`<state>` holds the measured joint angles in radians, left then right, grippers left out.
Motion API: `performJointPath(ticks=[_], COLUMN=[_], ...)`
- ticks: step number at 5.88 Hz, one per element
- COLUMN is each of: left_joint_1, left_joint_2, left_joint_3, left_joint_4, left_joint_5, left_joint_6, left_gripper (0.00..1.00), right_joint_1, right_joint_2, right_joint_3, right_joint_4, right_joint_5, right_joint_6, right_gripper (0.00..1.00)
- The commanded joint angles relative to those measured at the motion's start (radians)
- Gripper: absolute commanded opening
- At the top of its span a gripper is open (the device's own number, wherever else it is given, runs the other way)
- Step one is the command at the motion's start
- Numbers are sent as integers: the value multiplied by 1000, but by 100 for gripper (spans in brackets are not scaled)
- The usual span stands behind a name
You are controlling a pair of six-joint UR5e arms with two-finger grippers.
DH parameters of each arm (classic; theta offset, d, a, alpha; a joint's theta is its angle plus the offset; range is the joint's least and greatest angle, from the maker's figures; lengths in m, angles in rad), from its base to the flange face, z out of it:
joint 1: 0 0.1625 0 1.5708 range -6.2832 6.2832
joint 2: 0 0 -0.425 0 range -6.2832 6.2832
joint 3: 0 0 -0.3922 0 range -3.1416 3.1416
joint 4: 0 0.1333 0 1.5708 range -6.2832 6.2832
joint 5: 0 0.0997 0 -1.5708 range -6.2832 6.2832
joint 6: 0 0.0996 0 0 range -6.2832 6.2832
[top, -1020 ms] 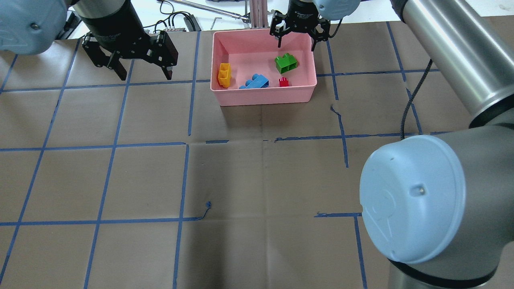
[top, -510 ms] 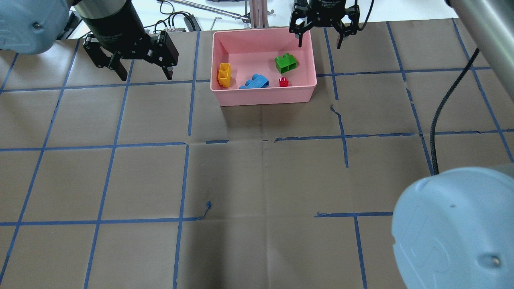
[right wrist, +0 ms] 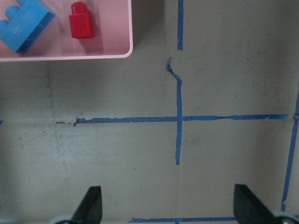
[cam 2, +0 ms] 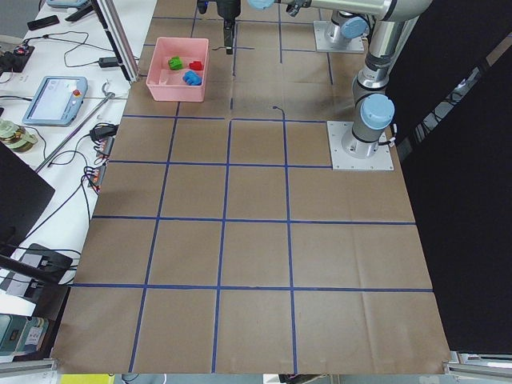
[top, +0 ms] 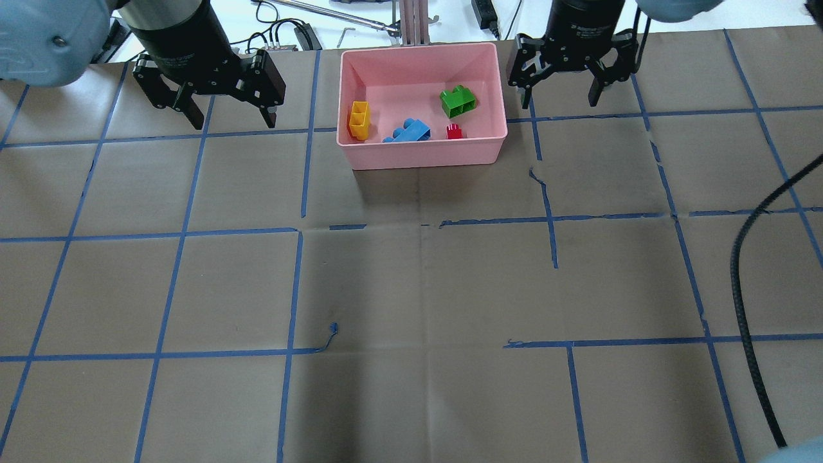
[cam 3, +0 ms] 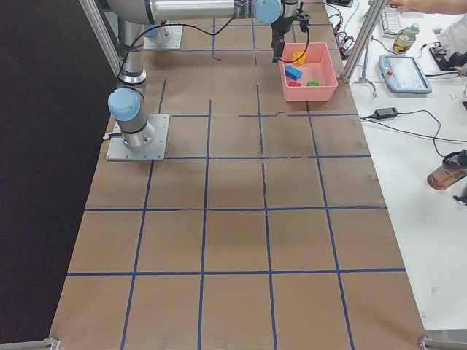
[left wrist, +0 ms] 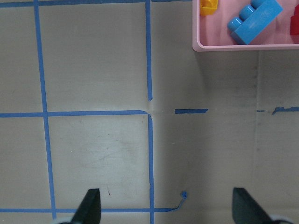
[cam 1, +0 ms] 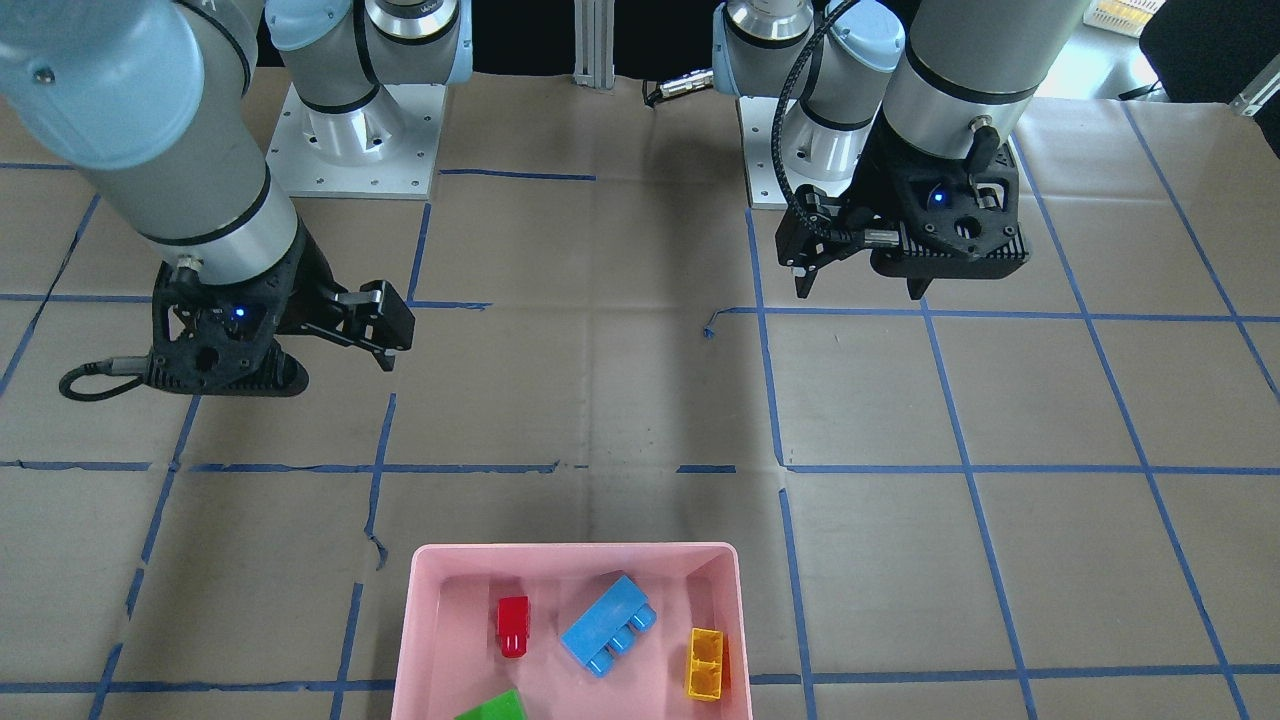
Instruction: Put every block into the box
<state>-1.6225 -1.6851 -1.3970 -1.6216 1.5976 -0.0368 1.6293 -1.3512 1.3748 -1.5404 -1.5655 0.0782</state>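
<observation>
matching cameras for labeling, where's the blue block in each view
Front-facing: bottom centre, blue block inside the pink box.
Overhead: top centre, by the box's near wall.
Exterior left: top left, tiny.
Exterior right: top, right of centre.
Left wrist: top right corner.
Right wrist: top left corner.
Shared landmark: the pink box, around it in every view.

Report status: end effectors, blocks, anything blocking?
Left end effector open, empty; right end effector open, empty. Green studded plastic brick, red brick, blue brick, yellow brick: all in shallow pink plastic tray. No obstruction seen.
</observation>
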Motion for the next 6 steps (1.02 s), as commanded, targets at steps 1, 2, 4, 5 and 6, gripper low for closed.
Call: performJointPath(ticks=[1, 2, 4, 5, 6], left_joint_1=[0, 1, 1, 3, 1], left_joint_2=[2, -1, -5, -5, -5], left_joint_3=[0, 0, 4, 4, 6], left_joint_4=[0, 0, 2, 2, 3], left_joint_5=[1, -5, -24, -25, -24], left_joint_6=[0, 0, 0, 0, 0], left_gripper=[100, 100, 100, 100, 100], right_joint_1=[-3, -5, -6, -8, -5], right_joint_2=[-145, -154, -170, -183, -187], right_joint_3=[185, 182, 188, 185, 194], right_joint_4=[-85, -84, -73, -67, -69], right_joint_5=[-13, -14, -14, -27, -28], right_joint_6=[26, 26, 29, 29, 29], right_gripper=[99, 99, 100, 100, 100])
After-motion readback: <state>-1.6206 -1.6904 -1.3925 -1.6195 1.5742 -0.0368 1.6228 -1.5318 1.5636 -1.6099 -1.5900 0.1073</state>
